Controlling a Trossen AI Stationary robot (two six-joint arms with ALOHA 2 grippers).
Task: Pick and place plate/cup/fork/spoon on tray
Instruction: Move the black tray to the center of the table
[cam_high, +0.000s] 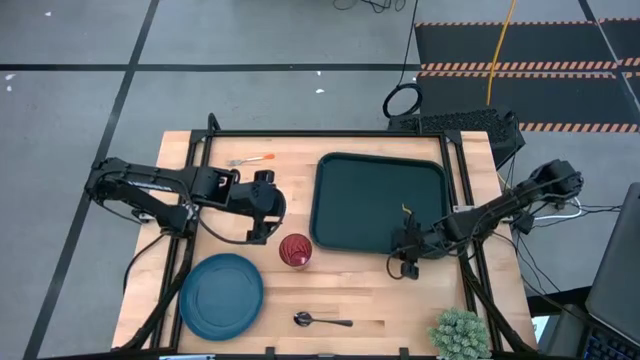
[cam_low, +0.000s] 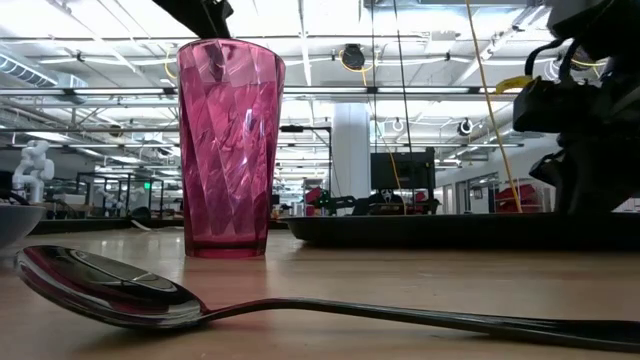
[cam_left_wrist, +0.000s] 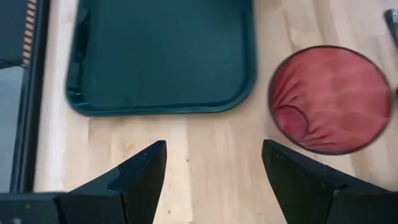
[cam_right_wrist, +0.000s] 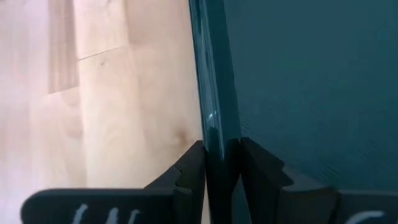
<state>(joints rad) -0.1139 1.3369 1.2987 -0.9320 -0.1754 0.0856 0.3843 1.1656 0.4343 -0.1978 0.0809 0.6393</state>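
1. The left gripper (cam_left_wrist: 211, 171) hangs over the middle of the table (cam_high: 350, 300), its fingers (cam_left_wrist: 140, 174) spread wide and holding nothing; bare wood shows between them.
2. The cup (cam_high: 295, 251) stands upright just beside that gripper, toward the table's near edge, mouth up, clear of the fingers.
3. The right gripper (cam_right_wrist: 222, 165) sits at the middle of the tray's near edge. Its fingers (cam_right_wrist: 189, 171) are drawn narrow and pinch the tray's raised lip, one finger outside over the wood, the other inside over the tray floor.
4. The tray lies on the table's far right part, its long sides running roughly left to right, and nothing rests in it.
5. The plate (cam_high: 222, 292) lies flat at the near left corner of the table, apart from the cup.
6. The spoon (cam_high: 321, 321) lies near the middle of the near edge, long axis parallel to that edge, bowl toward the left, handle toward the right.
7. The fork (cam_high: 251, 160) lies near the far edge, left of the tray, roughly parallel to that edge, orange handle toward the tray, tines toward the left.
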